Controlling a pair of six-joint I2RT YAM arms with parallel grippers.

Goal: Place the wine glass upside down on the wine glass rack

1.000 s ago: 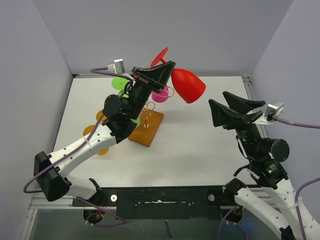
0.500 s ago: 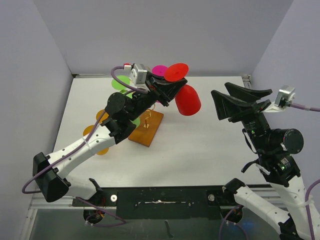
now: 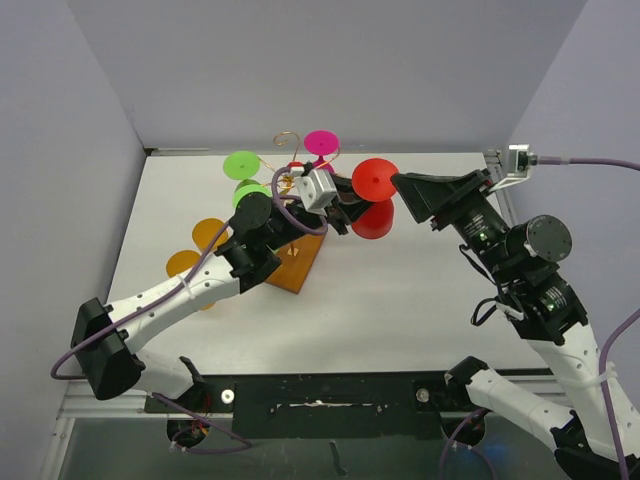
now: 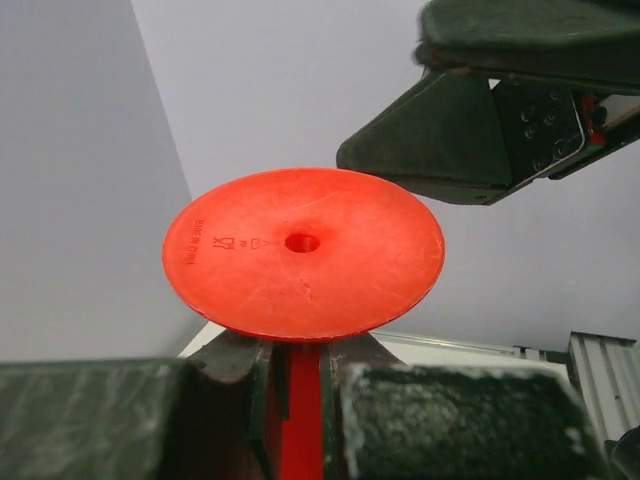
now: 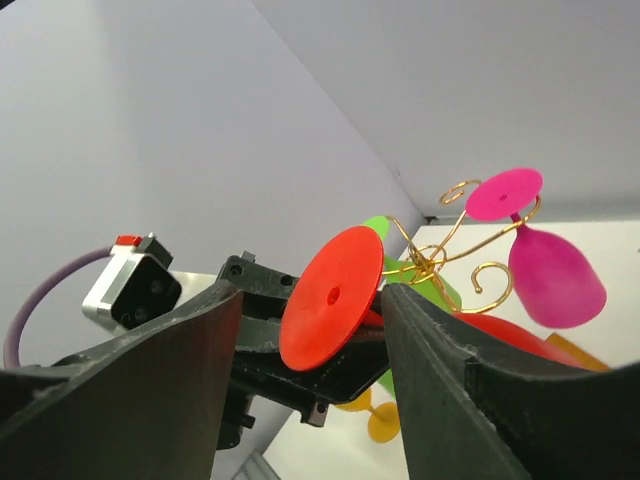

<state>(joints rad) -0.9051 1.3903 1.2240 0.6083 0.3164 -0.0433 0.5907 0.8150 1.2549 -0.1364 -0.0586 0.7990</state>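
Note:
My left gripper (image 3: pixel 350 207) is shut on the stem of the red wine glass (image 3: pixel 374 182), held bowl down and foot up just right of the wine glass rack (image 3: pixel 290 178). In the left wrist view the red foot disc (image 4: pixel 302 252) sits above my fingers (image 4: pixel 230 385), which clamp the stem. My right gripper (image 3: pixel 404 197) is open, right beside the foot. In the right wrist view the red foot (image 5: pixel 332 298) lies between its open fingers (image 5: pixel 150 380), with the gold rack wire (image 5: pixel 440 250) behind.
The rack's wooden base (image 3: pixel 300 265) sits mid-table. A magenta glass (image 3: pixel 321 142) and green glasses (image 3: pixel 241 165) hang on the rack. Orange glasses (image 3: pixel 208 232) are left of the base. The magenta glass (image 5: pixel 555 275) shows in the right wrist view.
My left gripper has turned the red glass from tilted to bowl down and lowered it beside the rack. My right gripper has swung left, up to the glass foot.

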